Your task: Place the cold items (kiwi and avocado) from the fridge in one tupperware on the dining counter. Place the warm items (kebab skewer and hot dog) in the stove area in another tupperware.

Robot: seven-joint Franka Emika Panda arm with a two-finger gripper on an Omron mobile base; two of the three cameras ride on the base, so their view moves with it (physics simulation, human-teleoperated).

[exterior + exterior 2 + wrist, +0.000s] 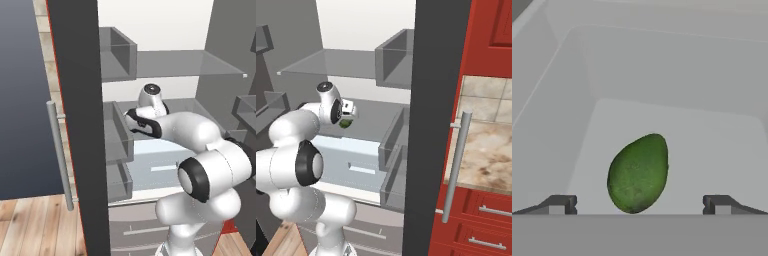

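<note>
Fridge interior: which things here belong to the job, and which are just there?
Job:
- avocado, lying on the fridge shelf
- gripper, open, fingertips either side of the avocado

Just there:
- glass shelf above
- door bins
- drawer below
- fridge door handle

The avocado (346, 123) is in plain view below the gripper; that green bit is it.
</note>
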